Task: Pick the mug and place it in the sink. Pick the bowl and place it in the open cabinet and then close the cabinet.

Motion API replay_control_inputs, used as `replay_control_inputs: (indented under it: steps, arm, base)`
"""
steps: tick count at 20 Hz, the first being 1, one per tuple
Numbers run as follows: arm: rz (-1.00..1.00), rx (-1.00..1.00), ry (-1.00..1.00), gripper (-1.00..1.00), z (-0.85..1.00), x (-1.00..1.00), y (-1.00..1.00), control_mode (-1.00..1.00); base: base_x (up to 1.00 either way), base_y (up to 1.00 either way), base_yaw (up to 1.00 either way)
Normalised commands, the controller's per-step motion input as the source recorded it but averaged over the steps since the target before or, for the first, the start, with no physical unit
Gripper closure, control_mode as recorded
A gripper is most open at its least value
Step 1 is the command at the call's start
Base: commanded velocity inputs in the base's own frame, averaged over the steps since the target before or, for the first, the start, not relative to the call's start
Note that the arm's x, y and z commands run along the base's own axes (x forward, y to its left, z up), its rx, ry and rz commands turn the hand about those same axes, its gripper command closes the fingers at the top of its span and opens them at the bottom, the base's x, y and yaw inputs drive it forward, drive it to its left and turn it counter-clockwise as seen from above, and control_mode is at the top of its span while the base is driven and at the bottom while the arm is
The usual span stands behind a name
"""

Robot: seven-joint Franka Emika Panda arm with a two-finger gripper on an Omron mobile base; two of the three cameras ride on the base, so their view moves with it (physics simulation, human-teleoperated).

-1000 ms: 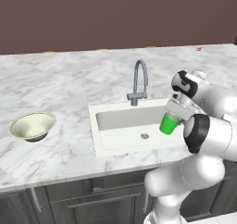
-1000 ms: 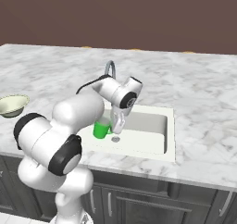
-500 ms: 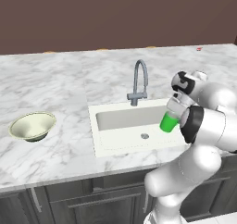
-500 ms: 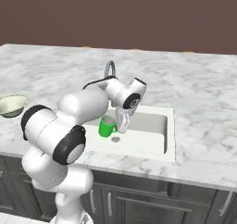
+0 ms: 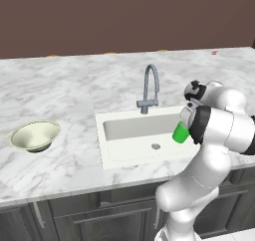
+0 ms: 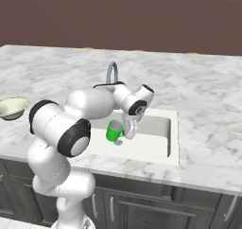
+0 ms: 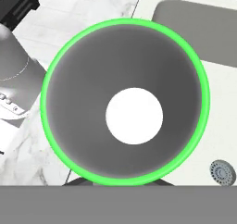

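A grey-veined white marble counter (image 5: 60,90) runs across the simulated kitchen, backed by a plain dark brown wall (image 5: 124,16), with dark grey under-counter cabinets (image 5: 74,217) below. Set into the counter is the sink (image 5: 130,128), a white rectangular basin with a round metal drain (image 5: 156,146) on its floor and a grey gooseneck faucet (image 5: 149,88) at its back edge.

The gripper (image 6: 124,133) hangs over the basin with its fingers closed on the mug (image 6: 114,131), a small bright green cup held tilted in the air above the sink floor, not resting on it. In the left base view the mug (image 5: 181,133) sits over the right part of the basin, partly behind the robot's forearm. The hand view looks straight down into the mug (image 7: 125,102): a green rim ringing a grey inside and a white bottom, with the drain (image 7: 222,172) below and to one side.

The bowl (image 5: 35,136), wide, shallow and cream-white, rests upright on the counter well to the left of the sink; it also appears at the far left of the right base view (image 6: 12,107).
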Motion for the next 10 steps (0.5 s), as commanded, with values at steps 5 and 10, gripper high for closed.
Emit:
replay_control_inputs:
  steps: [5, 10]
  arm:
    - [0.00, 0.00, -0.01, 1.00, -0.18, 0.31, -0.01, -1.00]
    - [0.00, 0.00, 0.00, 1.00, -0.18, 0.34, 0.00, -1.00]
  base:
    - [0.00, 0.00, 0.00]
    - [0.00, 0.00, 0.00]
